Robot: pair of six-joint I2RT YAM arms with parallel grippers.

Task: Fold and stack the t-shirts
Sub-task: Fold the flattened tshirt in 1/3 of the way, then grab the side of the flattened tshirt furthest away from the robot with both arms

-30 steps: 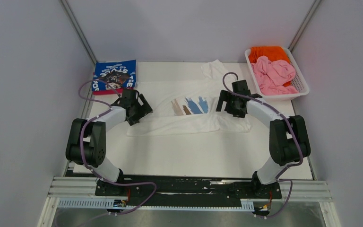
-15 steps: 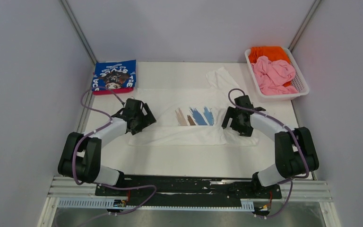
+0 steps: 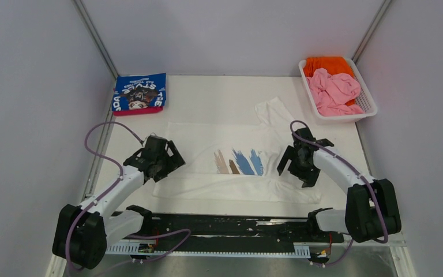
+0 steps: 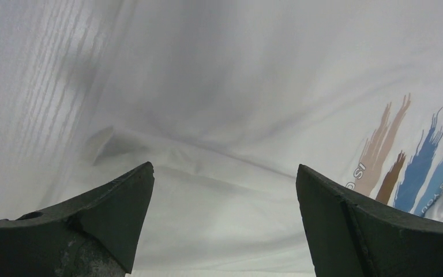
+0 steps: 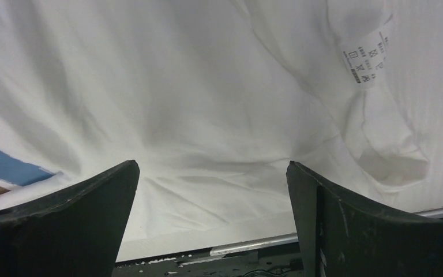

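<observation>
A white t-shirt (image 3: 199, 141) with a tan, brown and blue brush-stroke print (image 3: 237, 163) lies spread across the middle of the table, its lower hem near the front edge. My left gripper (image 3: 165, 164) is open over the shirt's left side; the left wrist view shows cloth (image 4: 225, 86) below the wide-apart jaws (image 4: 225, 167). My right gripper (image 3: 293, 167) is open over the shirt's right side, with cloth (image 5: 207, 86) and a care label (image 5: 366, 57) under it (image 5: 212, 164). A folded blue t-shirt (image 3: 140, 93) with white lettering lies at the back left.
A white basket (image 3: 369, 107) at the back right holds a crumpled pink shirt (image 3: 334, 89) and an orange one (image 3: 325, 64). A pink edge (image 3: 132, 111) shows under the blue shirt. The table's front edge and rail (image 5: 277, 242) lie just below the right gripper.
Both arms have drawn back toward the table's near edge, and the white shirt has shifted nearer with them. A sleeve at the back right has moved nearer too.
</observation>
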